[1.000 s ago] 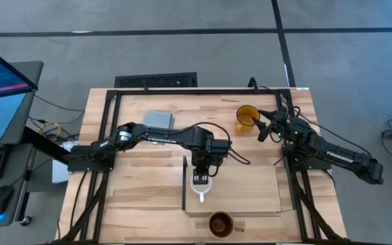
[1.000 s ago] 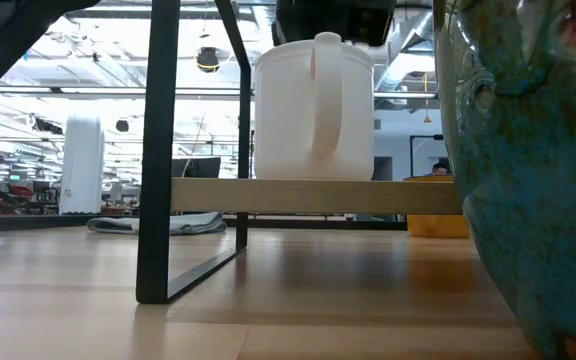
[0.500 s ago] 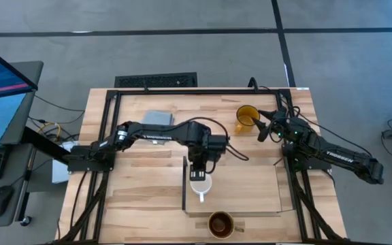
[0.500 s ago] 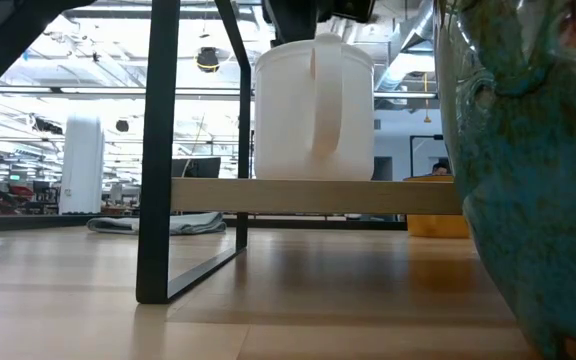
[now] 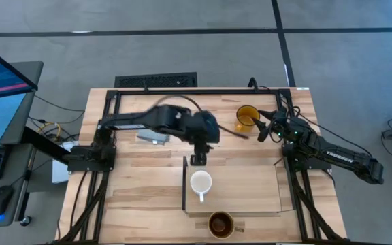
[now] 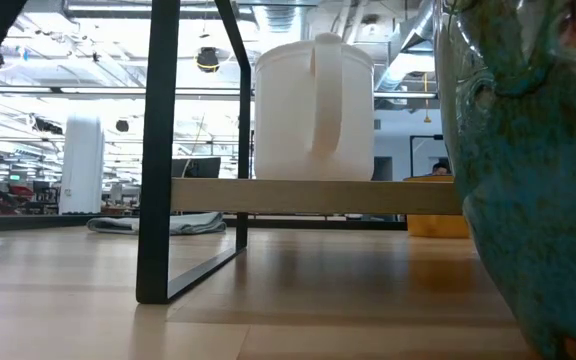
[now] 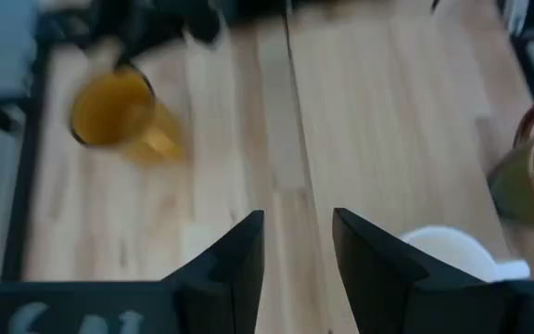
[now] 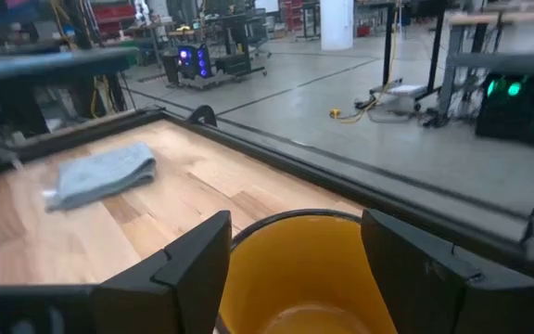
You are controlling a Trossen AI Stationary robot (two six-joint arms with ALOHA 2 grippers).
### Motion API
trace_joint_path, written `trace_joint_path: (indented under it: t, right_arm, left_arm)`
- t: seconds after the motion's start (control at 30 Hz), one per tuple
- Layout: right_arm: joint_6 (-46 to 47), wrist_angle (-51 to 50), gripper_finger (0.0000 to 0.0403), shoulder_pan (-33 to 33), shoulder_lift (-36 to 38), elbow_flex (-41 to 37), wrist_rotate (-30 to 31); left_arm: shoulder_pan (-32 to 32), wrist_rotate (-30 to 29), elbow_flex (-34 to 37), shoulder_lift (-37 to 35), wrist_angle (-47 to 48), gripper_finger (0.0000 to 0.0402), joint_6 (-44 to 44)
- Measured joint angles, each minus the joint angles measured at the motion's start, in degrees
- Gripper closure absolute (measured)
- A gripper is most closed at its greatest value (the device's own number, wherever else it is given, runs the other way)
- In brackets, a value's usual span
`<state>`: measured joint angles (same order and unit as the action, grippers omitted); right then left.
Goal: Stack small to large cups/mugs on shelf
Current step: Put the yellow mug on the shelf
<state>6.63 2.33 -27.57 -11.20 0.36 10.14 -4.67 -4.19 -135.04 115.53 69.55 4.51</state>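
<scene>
Standing alone on the shelf (image 5: pixel 243 187), the white mug (image 5: pixel 201 182) sits free; left gripper (image 5: pixel 197 160) hovers open, seemingly just behind, right gripper (image 5: pixel 262 127) open beside the yellow mug (image 5: pixel 246 117).

left gripper (image 5: pixel 197 159) parted, right gripper (image 5: pixel 262 126) parted — extended

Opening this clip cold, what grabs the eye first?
The white mug standing alone on the shelf, with the left tool open just beyond the shelf's far edge. Next, the yellow mug at the table's far right, right in front of the open right tool.
</scene>
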Motion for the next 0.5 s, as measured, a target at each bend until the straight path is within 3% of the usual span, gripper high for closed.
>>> trace_joint_path:
  t: [0.2,0.5]
  right_arm:
    - [8.11,-0.39,0.0136,0.20,-0.05,1.47,-4.64]
    - [-0.91,-0.15,0.0136,0.17,0.00,5.51,-8.60]
  left_arm:
    - [-0.90,-2.48,0.00,-3.64,-4.05,0.0281,4.17]
    - [-0.70,-4.02,4.54,-11.11,-10.84,0.0281,6.24]
